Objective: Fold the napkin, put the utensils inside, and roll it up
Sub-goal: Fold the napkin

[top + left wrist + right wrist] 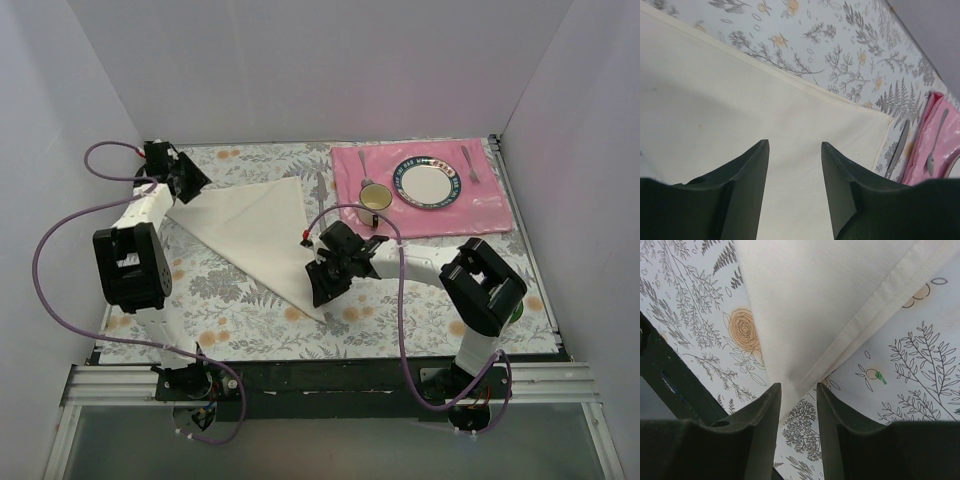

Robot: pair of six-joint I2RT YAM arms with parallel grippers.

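Napkin (250,225): folded triangle, flat on floral surface (230,300).
Left fingers (752,185): released, spread over cloth.
Right fingers (765,425): released, straddling near corner.
Left wrist view: knife (897,150) beside pink placemat (920,145).

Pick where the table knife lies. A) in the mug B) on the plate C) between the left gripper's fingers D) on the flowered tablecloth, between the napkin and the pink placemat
D: the knife lies flat on the tablecloth, with the napkin on one side and the pink placemat on the other.
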